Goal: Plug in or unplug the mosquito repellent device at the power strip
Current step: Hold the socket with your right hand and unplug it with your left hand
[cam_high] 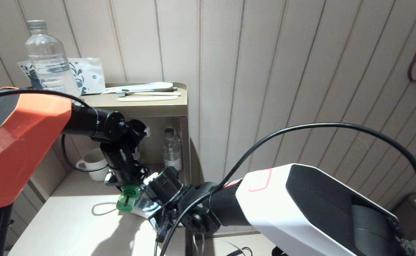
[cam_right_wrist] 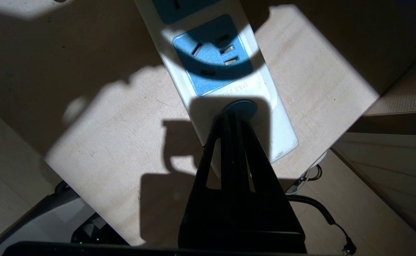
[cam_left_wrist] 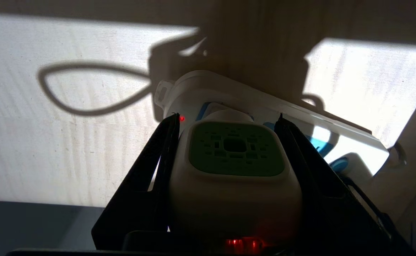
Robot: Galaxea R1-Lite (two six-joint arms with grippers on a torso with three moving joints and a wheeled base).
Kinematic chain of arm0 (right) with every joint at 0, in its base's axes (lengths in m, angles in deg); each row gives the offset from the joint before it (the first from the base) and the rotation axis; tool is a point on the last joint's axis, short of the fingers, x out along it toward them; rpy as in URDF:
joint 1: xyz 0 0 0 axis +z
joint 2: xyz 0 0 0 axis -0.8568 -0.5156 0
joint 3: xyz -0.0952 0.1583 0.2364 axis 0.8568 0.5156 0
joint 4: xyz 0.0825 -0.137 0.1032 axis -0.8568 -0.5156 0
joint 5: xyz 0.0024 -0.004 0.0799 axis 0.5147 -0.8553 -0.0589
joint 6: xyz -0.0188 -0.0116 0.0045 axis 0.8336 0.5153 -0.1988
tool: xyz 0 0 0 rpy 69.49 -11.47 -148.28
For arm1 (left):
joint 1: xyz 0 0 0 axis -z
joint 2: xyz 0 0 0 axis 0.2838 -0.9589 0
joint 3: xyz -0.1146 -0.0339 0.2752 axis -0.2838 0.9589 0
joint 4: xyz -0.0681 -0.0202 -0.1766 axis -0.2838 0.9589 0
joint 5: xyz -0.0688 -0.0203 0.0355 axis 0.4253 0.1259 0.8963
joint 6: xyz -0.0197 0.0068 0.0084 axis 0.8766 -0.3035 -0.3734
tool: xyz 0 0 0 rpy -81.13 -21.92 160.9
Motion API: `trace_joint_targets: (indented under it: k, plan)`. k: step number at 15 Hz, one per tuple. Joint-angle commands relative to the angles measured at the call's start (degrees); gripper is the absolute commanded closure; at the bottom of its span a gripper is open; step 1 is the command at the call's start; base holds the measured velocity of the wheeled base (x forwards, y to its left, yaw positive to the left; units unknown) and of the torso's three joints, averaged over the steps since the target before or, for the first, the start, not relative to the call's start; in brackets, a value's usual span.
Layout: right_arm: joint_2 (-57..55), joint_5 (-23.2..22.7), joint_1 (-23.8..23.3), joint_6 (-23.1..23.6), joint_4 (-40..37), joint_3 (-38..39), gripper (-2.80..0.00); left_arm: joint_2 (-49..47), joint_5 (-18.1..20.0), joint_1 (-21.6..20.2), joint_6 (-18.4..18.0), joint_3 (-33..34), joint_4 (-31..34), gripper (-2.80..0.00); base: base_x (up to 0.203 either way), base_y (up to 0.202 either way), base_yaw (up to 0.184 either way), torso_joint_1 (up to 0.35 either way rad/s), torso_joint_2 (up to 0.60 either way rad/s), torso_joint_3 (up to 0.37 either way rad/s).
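1. On the pale wooden table (cam_high: 69, 220) below the shelf unit (cam_high: 147, 106), the power strip (cam_right_wrist: 229, 89) lies flat, its end nearest the robot's right arm close to the table's edge; the mosquito repellent device (cam_high: 127, 201) sits at the strip's other end, over the sockets there.
2. The left gripper (cam_left_wrist: 229, 142) is closed on the mosquito repellent device — one dark finger against each side of its white body, the green vented face between them; the green bottle pokes out sideways below the fingers in the head view.
3. The right gripper (cam_right_wrist: 234, 117) has its fingers pressed together, tips down on the round blue button near the strip's end, seemingly pinning the strip in place; the blue socket just beyond them is empty.
4. Progress: grasp and bracing look done; a red light glows on the strip beside the device, and the device appears seated against the strip, though its prongs are hidden, so I cannot tell whether they are fully in.
5. Left to do — either the final push home or the pull free, then letting go with both grippers.
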Motion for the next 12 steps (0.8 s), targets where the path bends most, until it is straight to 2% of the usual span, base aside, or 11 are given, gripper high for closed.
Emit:
trace_joint_targets:
  k: [1,8,12]
  plan:
    - [-1.0,-0.1,-0.2,0.0,-0.2,-0.1,0.00,-0.8,0.1,0.0,0.2,-0.1,0.1,0.00,0.000,0.000,0.000,0.000,0.00,0.000]
    - [-4.6,-0.1,-0.4,0.4,-0.5,-2.4,0.00,-1.0,0.3,0.0,-0.3,-1.4,0.4,0.00,0.000,0.000,0.000,0.000,0.00,0.000]
    - [-5.9,-0.1,-0.5,0.5,-3.9,-4.8,0.00,-0.6,0.3,0.0,-0.4,-2.1,0.6,0.00,0.000,0.000,0.000,0.000,0.00,0.000]
